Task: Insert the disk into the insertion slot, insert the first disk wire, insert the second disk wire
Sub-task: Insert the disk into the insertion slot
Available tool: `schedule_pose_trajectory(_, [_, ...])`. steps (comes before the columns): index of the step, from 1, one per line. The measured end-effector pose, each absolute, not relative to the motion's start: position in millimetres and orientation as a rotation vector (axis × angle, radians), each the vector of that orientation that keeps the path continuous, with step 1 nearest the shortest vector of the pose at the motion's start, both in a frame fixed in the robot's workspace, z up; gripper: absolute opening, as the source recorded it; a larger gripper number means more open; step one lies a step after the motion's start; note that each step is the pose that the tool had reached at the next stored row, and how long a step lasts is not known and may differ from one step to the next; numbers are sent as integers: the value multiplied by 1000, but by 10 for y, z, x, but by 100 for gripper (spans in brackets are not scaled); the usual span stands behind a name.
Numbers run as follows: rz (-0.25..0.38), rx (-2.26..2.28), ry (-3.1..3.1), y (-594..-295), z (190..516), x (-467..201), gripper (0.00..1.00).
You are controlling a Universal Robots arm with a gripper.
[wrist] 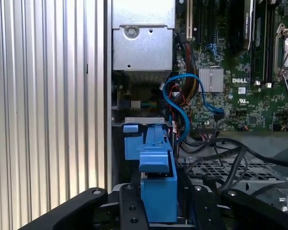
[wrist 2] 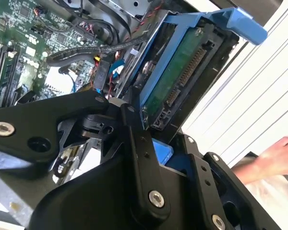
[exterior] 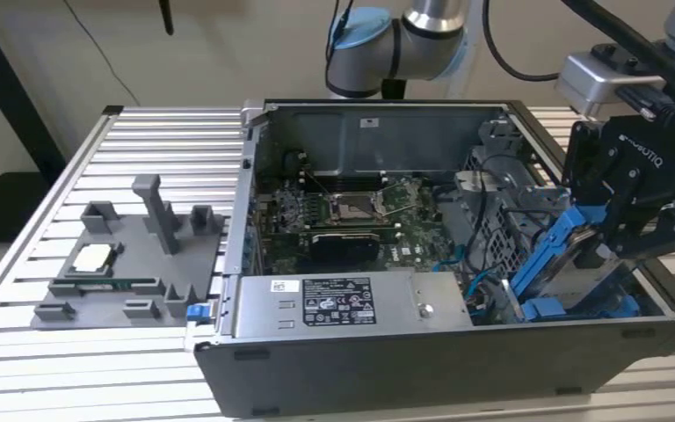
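Observation:
My gripper is shut on the disk, a silver drive in a bright blue carrier. I hold it tilted, its lower end down in the computer case at the exterior view's right. The insertion slot, with its blue rails, sits right beneath it, next to the perforated grey cage. In the second wrist view the disk's green underside and connector edge rise from between my black fingers. In the first wrist view the blue carrier stands just ahead of my gripper. A blue cable and black cables lie loose beside the bay.
A grey labelled power-supply box fills the case's near side, and the motherboard lies behind it. A grey fixture with upright posts rests on the slatted table. A person's hand is outside the case.

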State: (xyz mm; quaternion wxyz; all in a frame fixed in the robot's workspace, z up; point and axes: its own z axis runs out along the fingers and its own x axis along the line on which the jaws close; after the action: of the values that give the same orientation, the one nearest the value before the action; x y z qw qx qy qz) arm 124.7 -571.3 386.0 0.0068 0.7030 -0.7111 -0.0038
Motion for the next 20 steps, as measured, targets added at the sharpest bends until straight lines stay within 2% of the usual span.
schedule_pose_trajectory(3, [-16, 2199, -2228, -5703, 3862, 1242, 43])
schedule_pose_trajectory(4, [-16, 2198, -2230, -5696, 3861, 1241, 49])
schedule_pose_trajectory(5, [-17, 2197, -2231, -5688, 3860, 1239, 49])
schedule_pose_trajectory(7, [-18, 2196, -2234, -5675, 3861, 1236, 40])
schedule_pose_trajectory(8, [-19, 2195, -2236, -5673, 3859, 1234, 40])
schedule_pose_trajectory(9, [-20, 2194, -2237, -5673, 3859, 1233, 33])
schedule_pose_trajectory(13, [-20, 2193, -2239, -5672, 3866, 1233, 33])
schedule_pose_trajectory(16, [-20, 2192, -2239, -5673, 3873, 1233, 35])
schedule_pose_trajectory(17, [-19, 2192, -2238, -5672, 3884, 1233, 42])
schedule_pose_trajectory(20, [-20, 2192, -2239, -5671, 3939, 1233, 42])
